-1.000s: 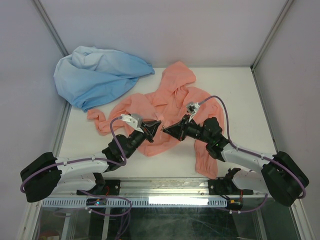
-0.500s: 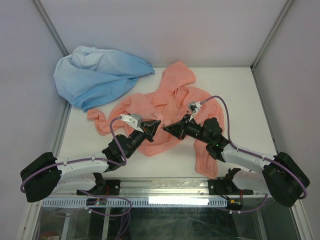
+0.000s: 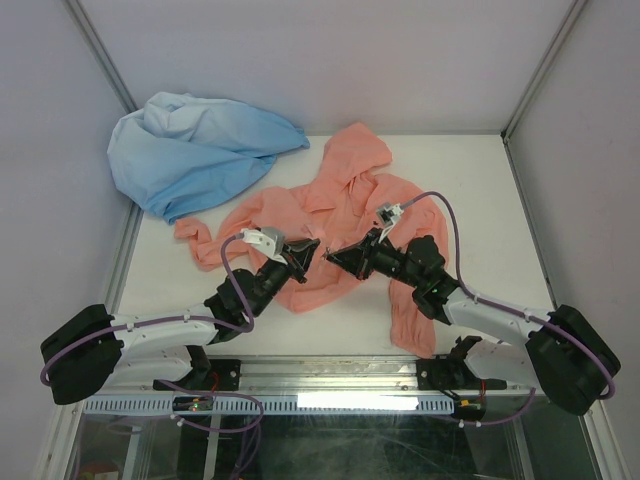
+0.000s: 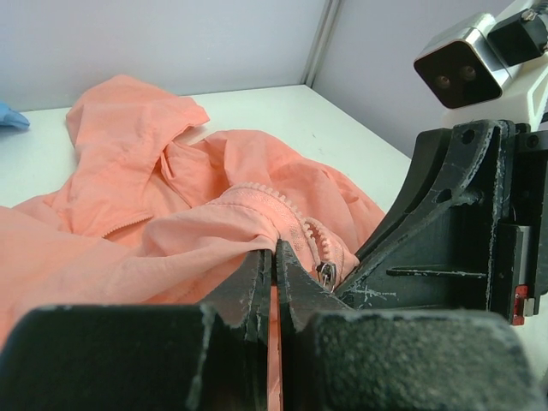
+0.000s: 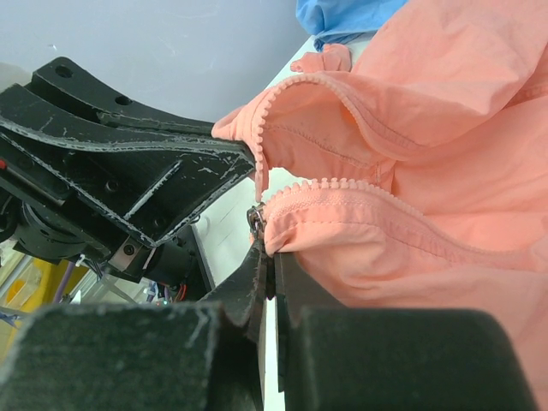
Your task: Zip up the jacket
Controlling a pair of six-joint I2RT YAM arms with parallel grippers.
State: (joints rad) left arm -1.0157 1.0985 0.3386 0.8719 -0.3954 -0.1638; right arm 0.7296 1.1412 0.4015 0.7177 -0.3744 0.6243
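The salmon-pink hooded jacket [image 3: 345, 205] lies unzipped on the white table, hood toward the back. My left gripper [image 3: 313, 246] is shut on one bottom front edge of the jacket [image 4: 171, 231], lifted off the table. My right gripper [image 3: 330, 257] is shut on the other front edge [image 5: 360, 231], right by the metal zip slider [image 5: 256, 219]. The two gripper tips nearly touch each other. The slider also shows in the left wrist view [image 4: 326, 273], beside the right gripper's black finger. The zip teeth run open above it.
A light blue garment [image 3: 195, 150] lies bunched at the back left corner. One jacket sleeve [image 3: 405, 315] hangs toward the near edge by the right arm, the other [image 3: 200, 240] stretches left. Metal frame posts stand at the table's back corners.
Both grippers keep their hold on the jacket edges. The right gripper has stayed in place near the left gripper.
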